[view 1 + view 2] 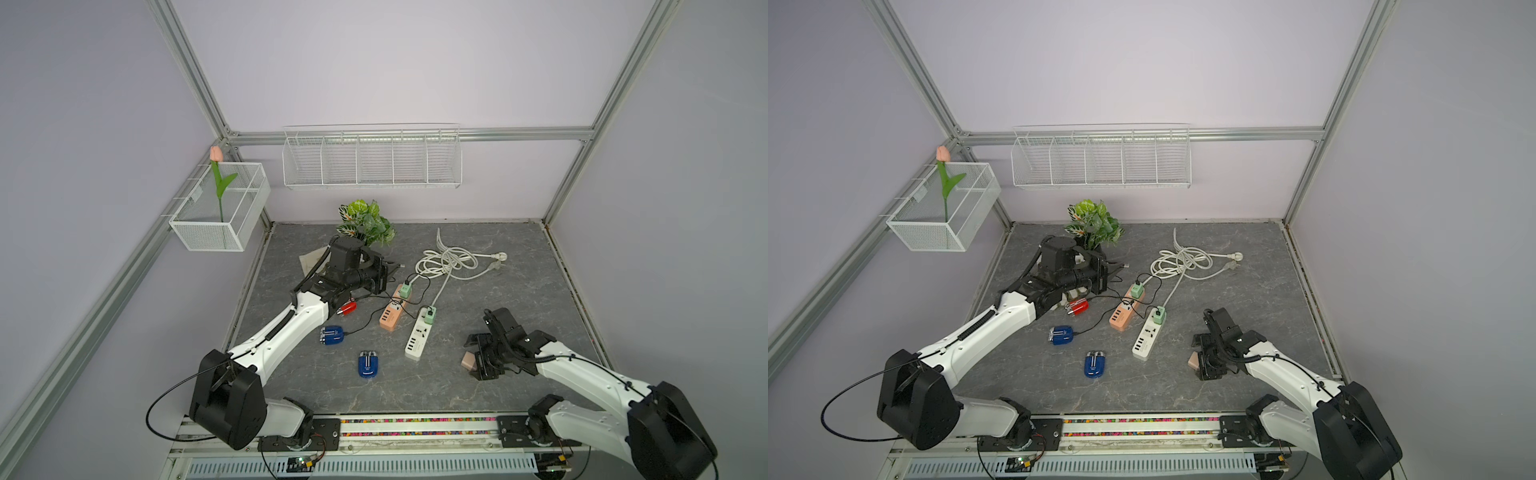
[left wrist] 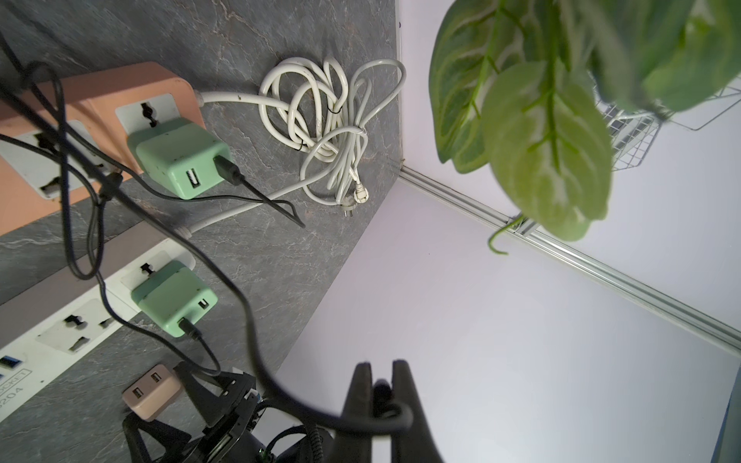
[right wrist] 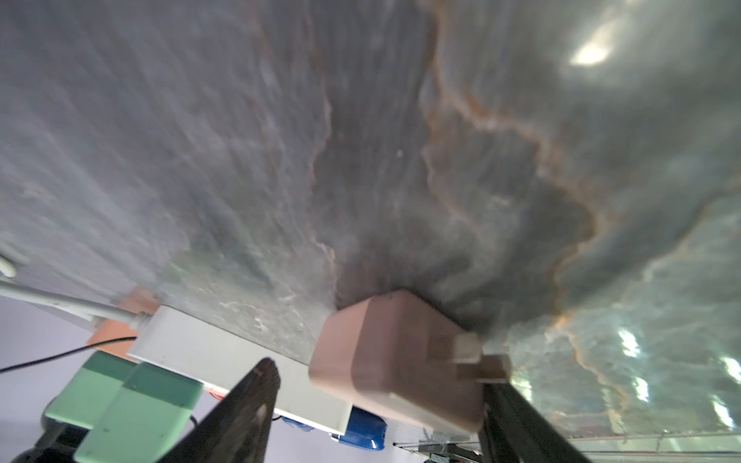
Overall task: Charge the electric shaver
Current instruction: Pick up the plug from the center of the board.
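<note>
The free blue electric shaver (image 1: pixel 368 364) lies flat on the grey marble-patterned tabletop (image 1: pixel 519 270) near the front centre, clear of both arms. Its long axis runs front to back, with the silver head end toward the rear wall and the rounded end toward the robot. A second blue shaver (image 1: pixel 332 336) lies just behind it and to its left, long axis across the table, heads pointing left. A thin black cable (image 1: pixel 355 331) enters its right end. A red shaver (image 1: pixel 347 308) sits close under the left forearm.

The left gripper (image 2: pixel 381 366) is beside the leafy green artificial plant (image 1: pixel 365 222). Its fingers are pressed together on the end of a black charging lead (image 2: pixel 248 316), which trails away toward the power strips. A mint-green USB adapter (image 1: pixel 405 289) is plugged into the peach-orange power strip (image 1: pixel 390 319), and a second mint-green adapter (image 1: pixel 429 314) into the white power strip (image 1: pixel 417 343).

The right gripper (image 3: pixel 381 373) is low at the table's right front, jaws spread. The dusty-pink USB adapter (image 3: pixel 381 352) lies between them; a gap shows at one finger, and the other finger is at the prong end
</note>
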`<action>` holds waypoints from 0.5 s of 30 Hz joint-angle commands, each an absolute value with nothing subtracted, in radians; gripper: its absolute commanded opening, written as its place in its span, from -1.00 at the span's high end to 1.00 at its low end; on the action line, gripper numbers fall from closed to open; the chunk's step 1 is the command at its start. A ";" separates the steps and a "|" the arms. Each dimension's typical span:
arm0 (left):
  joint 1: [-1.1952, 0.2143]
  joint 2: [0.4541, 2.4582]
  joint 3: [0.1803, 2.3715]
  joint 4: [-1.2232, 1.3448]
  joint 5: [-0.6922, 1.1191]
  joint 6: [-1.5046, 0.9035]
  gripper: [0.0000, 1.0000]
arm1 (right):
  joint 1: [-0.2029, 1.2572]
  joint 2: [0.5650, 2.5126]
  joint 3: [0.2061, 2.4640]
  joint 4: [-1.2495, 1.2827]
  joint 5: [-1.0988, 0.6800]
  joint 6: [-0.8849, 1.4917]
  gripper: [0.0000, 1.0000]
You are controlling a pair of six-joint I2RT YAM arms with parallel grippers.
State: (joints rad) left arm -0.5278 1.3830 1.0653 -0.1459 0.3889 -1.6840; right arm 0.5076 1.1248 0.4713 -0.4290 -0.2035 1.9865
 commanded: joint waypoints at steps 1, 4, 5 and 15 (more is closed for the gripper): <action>-0.529 1.363 1.051 -0.149 0.385 -1.709 1.00 | 0.467 1.142 0.494 -0.439 -0.162 2.193 -0.51; -0.531 1.363 1.049 -0.150 0.384 -1.710 1.00 | 0.442 1.157 0.512 -0.492 -0.159 2.176 -0.45; -0.530 1.363 1.048 -0.150 0.383 -1.709 1.00 | 0.440 1.167 0.521 -0.507 -0.158 2.172 -0.43; -0.530 1.364 1.043 -0.163 0.381 -1.707 1.00 | 0.439 1.290 0.637 -0.632 -0.224 2.010 -0.44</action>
State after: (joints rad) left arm -0.5278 1.3808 1.0599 -0.1493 0.3889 -1.6836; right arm 0.4416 1.2808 0.6113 -0.5262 -0.2230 1.9720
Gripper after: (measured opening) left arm 0.074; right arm 0.717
